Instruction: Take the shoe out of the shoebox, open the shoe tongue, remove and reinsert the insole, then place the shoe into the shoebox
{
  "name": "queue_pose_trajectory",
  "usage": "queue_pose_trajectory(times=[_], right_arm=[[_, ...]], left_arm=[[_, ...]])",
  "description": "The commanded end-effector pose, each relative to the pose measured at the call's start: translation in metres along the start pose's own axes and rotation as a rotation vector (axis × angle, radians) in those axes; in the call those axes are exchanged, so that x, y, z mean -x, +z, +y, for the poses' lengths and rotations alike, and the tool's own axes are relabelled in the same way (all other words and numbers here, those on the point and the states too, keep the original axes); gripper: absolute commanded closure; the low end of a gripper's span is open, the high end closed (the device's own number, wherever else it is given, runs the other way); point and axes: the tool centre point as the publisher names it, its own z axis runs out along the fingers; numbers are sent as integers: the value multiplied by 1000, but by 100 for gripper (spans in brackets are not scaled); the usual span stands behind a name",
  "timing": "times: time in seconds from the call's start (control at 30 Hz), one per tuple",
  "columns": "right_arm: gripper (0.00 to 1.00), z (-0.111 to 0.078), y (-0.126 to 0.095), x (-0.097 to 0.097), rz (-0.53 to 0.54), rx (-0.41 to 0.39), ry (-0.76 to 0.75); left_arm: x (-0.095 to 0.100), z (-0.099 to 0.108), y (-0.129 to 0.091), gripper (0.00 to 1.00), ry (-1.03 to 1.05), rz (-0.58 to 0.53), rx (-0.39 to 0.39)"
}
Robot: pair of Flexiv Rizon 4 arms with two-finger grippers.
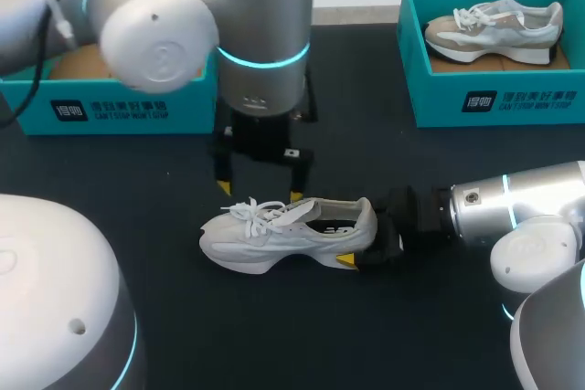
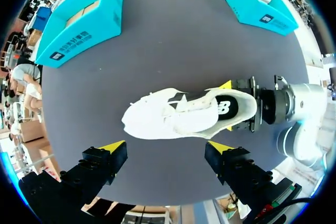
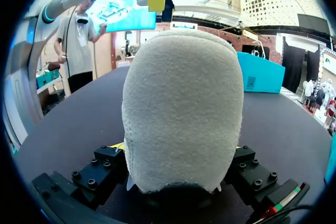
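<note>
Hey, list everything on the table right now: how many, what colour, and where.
white shoe: one, white, middle of the table, on its sole, toe toward my left
left shoebox: one, teal, far left, partly hidden by my arm
right shoebox: one, teal, far right
beige shoe: one, beige and grey, inside the right shoebox
table: one, black
left gripper: one, yellow-tipped, open, above the white shoe
right gripper: one, yellow-tipped, shut on the white shoe's heel
</note>
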Motion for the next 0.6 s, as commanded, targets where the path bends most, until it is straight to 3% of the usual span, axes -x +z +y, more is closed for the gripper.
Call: queue_pose_trajectory(times=[0.03,0.6], right_arm=[[100,-5,11,3,-2,-5,-1],[100,-5,11,3,-2,-5,-1]], left_arm=[[-31,-10,12,0,4,-39,27],[-79,-31,51,0,31,-75,111]])
